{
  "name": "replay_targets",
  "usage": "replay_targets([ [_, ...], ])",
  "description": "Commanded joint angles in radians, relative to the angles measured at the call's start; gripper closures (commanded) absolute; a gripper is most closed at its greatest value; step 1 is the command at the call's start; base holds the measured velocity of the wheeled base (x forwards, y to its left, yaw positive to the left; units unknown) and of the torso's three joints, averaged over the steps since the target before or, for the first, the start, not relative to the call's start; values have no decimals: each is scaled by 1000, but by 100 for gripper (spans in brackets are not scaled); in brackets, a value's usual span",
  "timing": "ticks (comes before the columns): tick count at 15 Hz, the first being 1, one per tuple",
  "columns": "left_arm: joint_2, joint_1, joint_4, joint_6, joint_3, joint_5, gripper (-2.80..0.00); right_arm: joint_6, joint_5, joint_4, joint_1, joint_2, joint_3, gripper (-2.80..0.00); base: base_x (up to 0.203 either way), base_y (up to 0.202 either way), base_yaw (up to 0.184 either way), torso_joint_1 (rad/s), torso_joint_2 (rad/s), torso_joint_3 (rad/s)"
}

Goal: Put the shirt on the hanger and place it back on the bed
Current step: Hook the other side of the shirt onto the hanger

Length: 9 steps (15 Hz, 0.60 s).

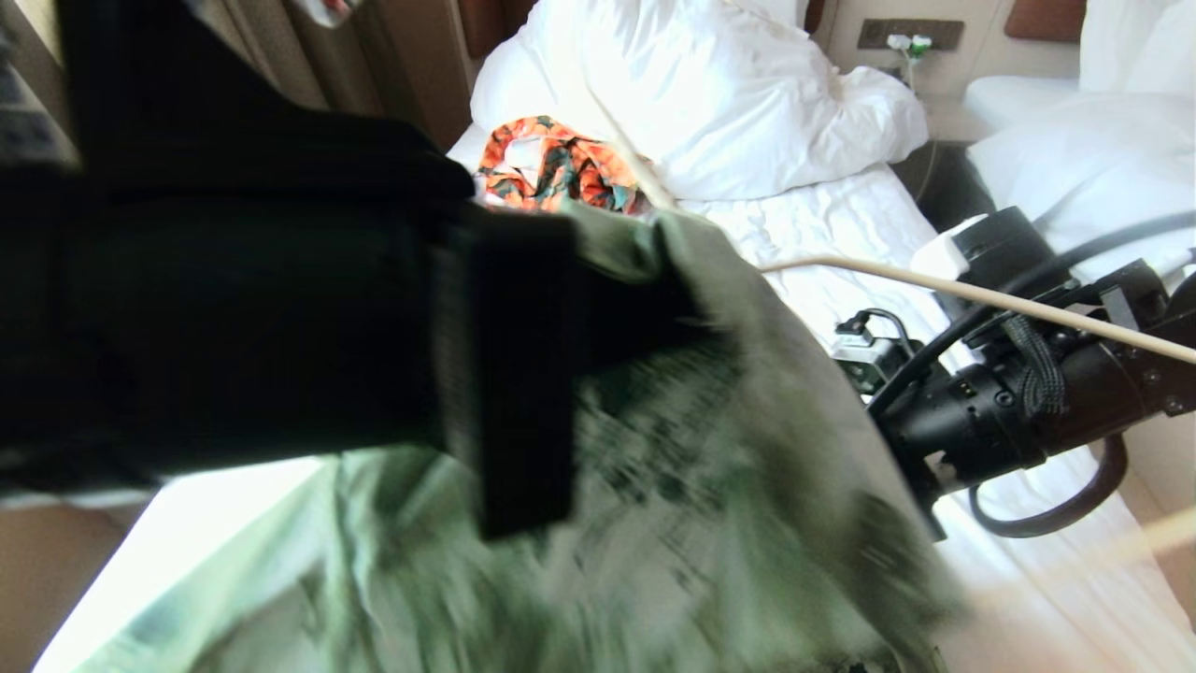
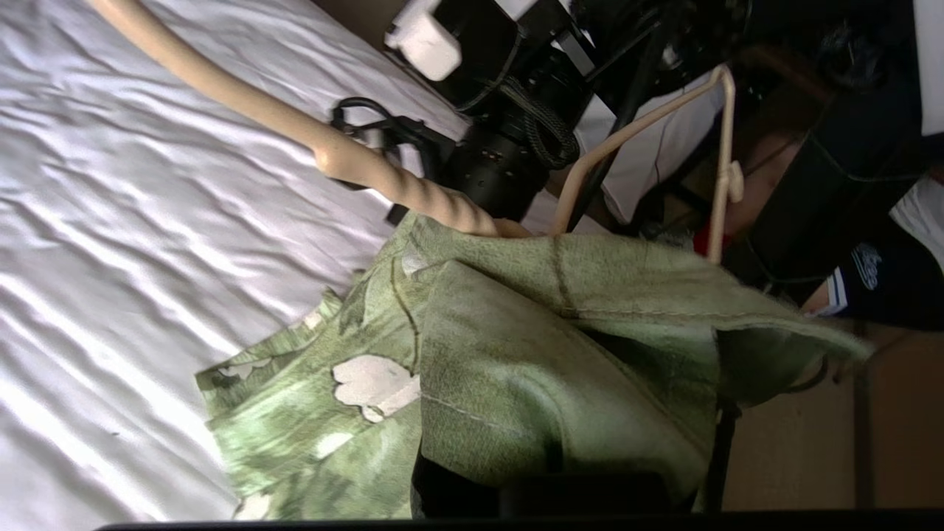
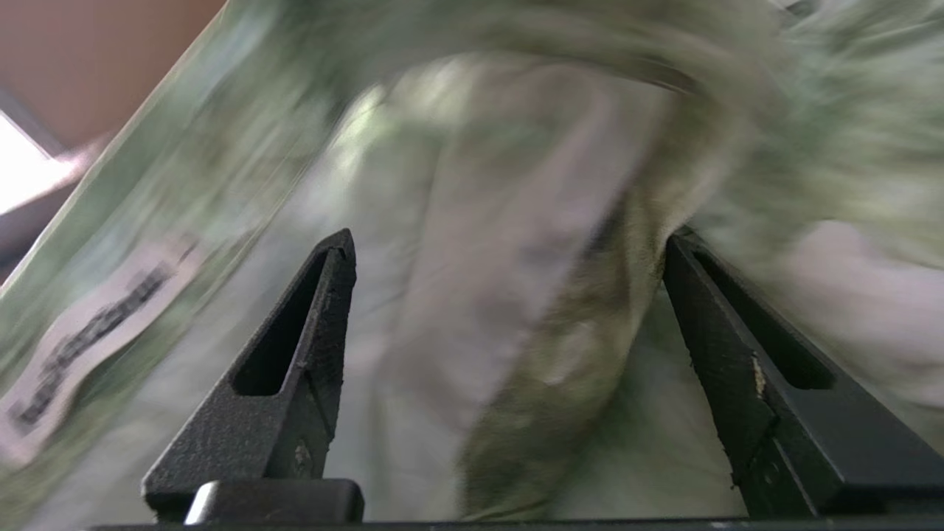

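The green and white flowered shirt hangs in front of me over the bed. My left gripper is raised at the shirt's top, shut on the cloth; the collar area drapes over its fingers and hides them. The cream hanger sticks out of the shirt toward my right arm. Its twisted neck enters the fabric, and its triangle shows behind. My right gripper is open against the shirt's pale inner side, with a green fold between the fingers but not pinched.
An orange and dark green garment lies by the bulky white duvet at the head of the bed. A second white bed stands to the right. A person's dark sleeve shows beyond the shirt. Brown floor lies beside the bed.
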Motion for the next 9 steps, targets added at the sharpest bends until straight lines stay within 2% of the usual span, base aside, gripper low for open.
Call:
replay_targets([
  [1, 14, 4, 0, -2, -2, 12, 0, 5, 3, 6, 29, -5, 3, -280, 0, 0, 0, 0, 0, 0],
  [3, 14, 3, 0, 0, -2, 12, 0, 3, -16, 7, 46, 0, 5, -280, 0, 0, 0, 0, 0, 0],
  [6, 14, 3, 0, -2, 0, 12, 0, -1, -97, 10, 45, -8, 7, -280, 0, 0, 0, 0, 0, 0],
  [9, 12, 5, 0, -2, 9, 12, 0, -20, -154, 19, 0, -48, 22, -280, 0, 0, 0, 0, 0, 0],
])
